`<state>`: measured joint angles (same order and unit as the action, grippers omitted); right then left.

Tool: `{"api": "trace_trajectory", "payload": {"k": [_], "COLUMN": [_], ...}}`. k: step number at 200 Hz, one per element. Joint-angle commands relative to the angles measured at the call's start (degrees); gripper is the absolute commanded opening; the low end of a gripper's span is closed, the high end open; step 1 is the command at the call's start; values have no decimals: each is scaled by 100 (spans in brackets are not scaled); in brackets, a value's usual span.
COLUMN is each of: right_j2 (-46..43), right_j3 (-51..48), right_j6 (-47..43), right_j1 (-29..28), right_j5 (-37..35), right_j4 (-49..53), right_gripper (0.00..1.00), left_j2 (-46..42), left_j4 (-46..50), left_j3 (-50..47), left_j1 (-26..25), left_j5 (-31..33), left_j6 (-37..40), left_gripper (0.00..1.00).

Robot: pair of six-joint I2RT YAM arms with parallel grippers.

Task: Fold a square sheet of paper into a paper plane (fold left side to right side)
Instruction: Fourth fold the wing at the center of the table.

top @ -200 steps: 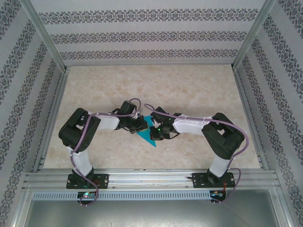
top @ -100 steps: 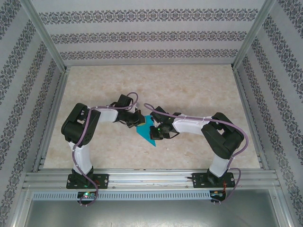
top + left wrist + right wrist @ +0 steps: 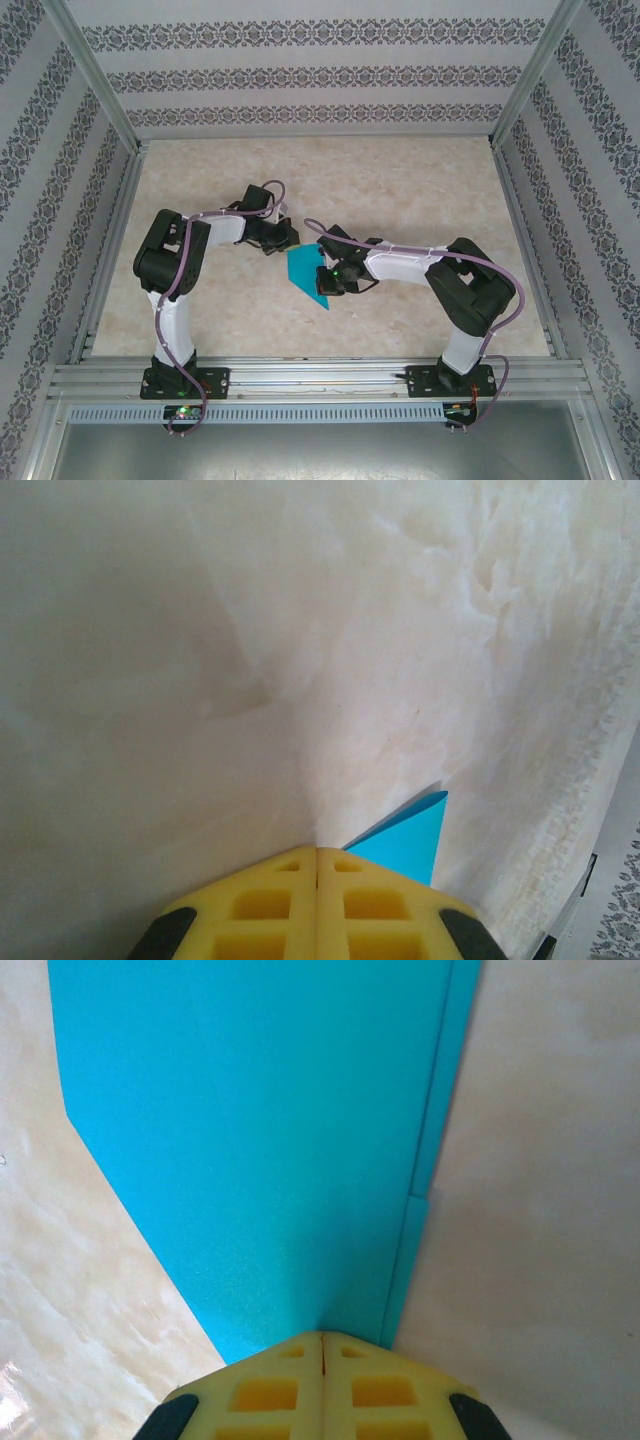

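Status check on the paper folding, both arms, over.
Left gripper shut, tip beside teal paper corner. Right gripper shut, tip over the paper. Paper folded, flat on table. Nothing in the way.

Paper (image 3: 270,1140): plain teal-blue, unmarked, one shade throughout. Bench (image 3: 400,190): cream-beige with faint marbled veining. Left tool (image 3: 317,855) and right tool (image 3: 322,1340): yellow pads, black at the outer corners. Arms (image 3: 395,265): white links, black joints, purple cables (image 3: 518,300). Walls (image 3: 320,75): white with grey ornamental bands in stripes. Frame (image 3: 320,375): bare silver metal
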<state>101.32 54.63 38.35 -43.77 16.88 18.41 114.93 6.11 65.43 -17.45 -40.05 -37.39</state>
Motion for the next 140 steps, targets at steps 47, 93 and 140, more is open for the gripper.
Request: {"api": "trace_trajectory", "payload": {"k": [47,93,140], "right_j2": [384,385,424], "right_j3": [-374,-365,-339], "right_j6": [-38,24,41], "right_j1": [-62,-62,-62], "right_j5": [-511,-517,-534], "right_j4": [1178,1138,1138], "right_gripper": [0,0,0], "left_j2": [-46,-1099,-1572], "left_j4": [466,346,-418], "left_j3": [495,-58,-867], "left_j1": [444,330,-326], "left_j5": [585,337,-295], "left_j6": [490,481,11], "left_gripper": [4,4,4]}}
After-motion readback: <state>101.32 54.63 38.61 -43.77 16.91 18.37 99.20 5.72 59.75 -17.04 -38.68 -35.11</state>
